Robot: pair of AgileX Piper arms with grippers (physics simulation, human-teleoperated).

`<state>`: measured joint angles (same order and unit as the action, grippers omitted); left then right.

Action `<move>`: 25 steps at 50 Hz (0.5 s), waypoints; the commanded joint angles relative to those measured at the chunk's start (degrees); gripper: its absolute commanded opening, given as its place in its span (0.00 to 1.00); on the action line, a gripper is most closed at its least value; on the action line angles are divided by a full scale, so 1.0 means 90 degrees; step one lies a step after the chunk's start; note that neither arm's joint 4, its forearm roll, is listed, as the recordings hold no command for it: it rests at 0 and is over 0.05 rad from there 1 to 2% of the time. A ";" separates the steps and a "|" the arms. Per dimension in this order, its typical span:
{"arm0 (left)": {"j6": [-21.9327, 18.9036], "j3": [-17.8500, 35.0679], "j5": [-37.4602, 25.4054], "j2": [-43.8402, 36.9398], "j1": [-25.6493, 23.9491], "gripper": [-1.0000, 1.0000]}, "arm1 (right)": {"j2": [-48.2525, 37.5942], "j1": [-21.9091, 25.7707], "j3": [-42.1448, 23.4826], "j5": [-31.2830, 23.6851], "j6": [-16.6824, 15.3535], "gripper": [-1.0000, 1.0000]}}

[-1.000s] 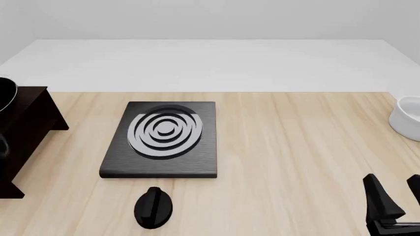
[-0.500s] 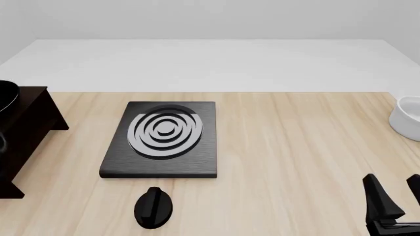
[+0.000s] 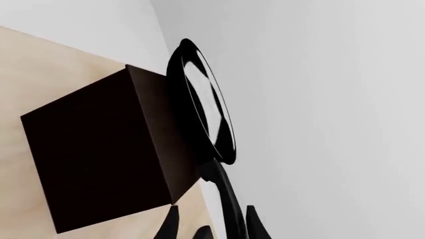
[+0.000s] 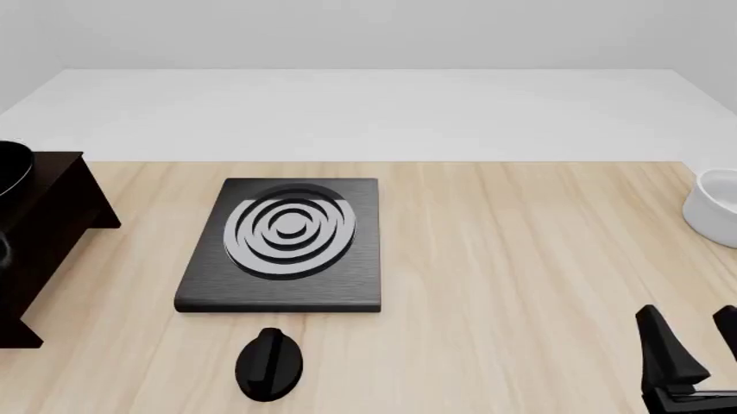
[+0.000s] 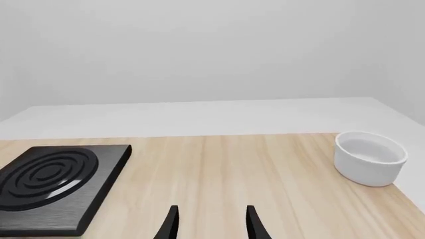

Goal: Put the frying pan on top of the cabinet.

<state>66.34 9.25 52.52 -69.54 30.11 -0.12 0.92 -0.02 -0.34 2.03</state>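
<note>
The frying pan [image 3: 207, 107], black with a glossy inside, lies on the flat top of the dark brown cabinet [image 3: 99, 149]. In the front view only the pan's rim [image 4: 12, 168] shows at the far left edge, over the cabinet [image 4: 47, 228]. The pan's long handle [image 3: 224, 194] runs back between the fingers of my left gripper [image 3: 211, 221]. Those fingers stand apart and do not clamp it. The left gripper is out of the front view. My right gripper [image 4: 695, 349] is open and empty, low at the front right of the table; it also shows in the right wrist view [image 5: 211, 221].
A flat black stove plate [image 4: 288, 246] with grey rings lies left of centre, also in the right wrist view [image 5: 56, 186]. A black knob [image 4: 269, 364] lies in front of it. A white bowl [image 4: 716, 207] stands at the right edge, also in the right wrist view [image 5: 369, 158].
The pan's rim at the left edge of the front view has shifted slightly down onto the cabinet. The right arm has not moved.
</note>
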 commanded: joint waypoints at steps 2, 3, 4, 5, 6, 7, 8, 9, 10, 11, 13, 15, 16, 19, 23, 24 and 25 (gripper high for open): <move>-0.0049 -0.0176 -0.0060 0.0224 0.0027 1.00 | 0.0000 0.0017 0.0000 0.0002 -0.0022 1.00; -0.0051 -0.0192 -0.0121 0.0301 0.0045 1.00 | 0.0000 0.0017 0.0000 0.0003 -0.0021 1.00; -0.0059 -0.0204 -0.0180 0.0374 0.0042 1.00 | 0.0000 0.0019 0.0000 0.0004 -0.0025 1.00; -0.0047 -0.0229 -0.0199 0.0425 0.0029 1.00 | 0.0000 0.0021 0.0000 0.0005 -0.0031 1.00; -0.0070 -0.0236 -0.0305 0.0547 0.0037 1.00 | 0.0001 0.0021 0.0000 0.0008 -0.0033 1.00; -0.0059 -0.0257 -0.0336 0.0596 0.0038 1.00 | 0.0001 0.0022 0.0000 0.0010 -0.0032 1.00; -0.0068 -0.0269 -0.0385 0.0661 0.0032 1.00 | 0.0001 0.0020 0.0000 0.0008 -0.0032 1.00; -0.0077 -0.0287 -0.0469 0.0769 0.0015 1.00 | 0.0001 0.0024 0.0000 0.0010 -0.0036 1.00; -0.0062 -0.0318 -0.0494 0.0833 0.0000 1.00 | 0.0001 0.0025 0.0000 0.0011 -0.0039 1.00; -0.0066 -0.0343 -0.0574 0.0951 -0.0019 1.00 | 0.0001 0.0024 0.0000 0.0012 -0.0041 1.00; -0.0043 -0.0370 -0.0618 0.1041 -0.0046 1.00 | 0.0001 0.0026 0.0000 0.0013 -0.0047 1.00; -0.0085 -0.0398 -0.0840 0.1331 -0.0076 1.00 | 0.0002 0.0028 0.0000 0.0015 -0.0054 1.00; -0.0079 -0.0426 -0.0870 0.1381 -0.0123 1.00 | 0.0002 0.0030 0.0000 0.0016 -0.0057 1.00; -0.0066 -0.0498 -0.0961 0.1505 -0.0154 1.00 | 0.0002 0.0034 0.0000 0.0022 -0.0067 1.00; -0.0092 -0.0579 -0.1211 0.1844 -0.0202 1.00 | 0.0003 0.0034 0.0000 0.0028 -0.0074 1.00; -0.0088 -0.0591 -0.1282 0.1932 -0.0221 1.00 | 0.0003 0.0034 0.0000 0.0029 -0.0075 1.00; -0.0071 -0.0603 -0.1347 0.2013 -0.0233 1.00 | 0.0003 0.0032 0.0000 0.0028 -0.0074 1.00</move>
<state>65.72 5.36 44.87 -57.62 29.04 -0.10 1.17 -0.02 -0.18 1.53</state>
